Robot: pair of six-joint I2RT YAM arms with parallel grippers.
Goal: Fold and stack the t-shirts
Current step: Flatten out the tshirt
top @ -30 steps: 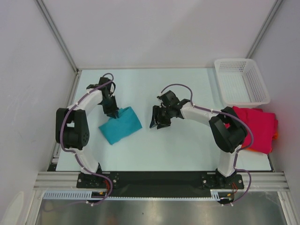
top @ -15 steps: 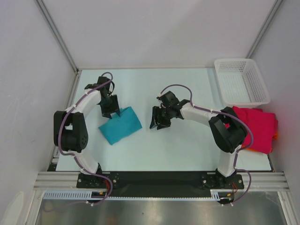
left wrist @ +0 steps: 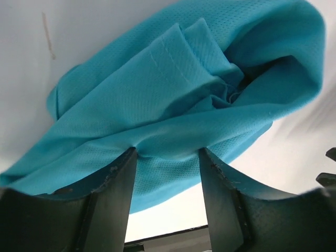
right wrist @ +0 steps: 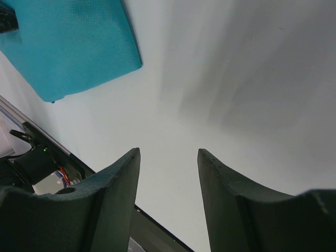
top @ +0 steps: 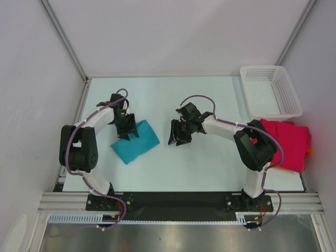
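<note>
Folded teal shirt (top: pixel 135 140) at 9 o'clock on the table (top: pixel 210 163), pink shirt (top: pixel 287 143) at 3 o'clock, left fingers (left wrist: pixel 113 194) open astride its edge, right fingers (right wrist: pixel 113 189) open over mid-table; cloth looks soft, light, floppy, best pinched at a folded edge

Three t-shirts: one teal t-shirt (top: pixel 137 143), one crimson-pink t-shirt (top: pixel 290 140) and one orange t-shirt (top: pixel 308 152), of which only an edge shows. One white mesh basket (top: pixel 270 92). One table (top: pixel 205 165). Two pincers: the left pincer (top: pixel 127 134) and the right pincer (top: pixel 176 138).
</note>
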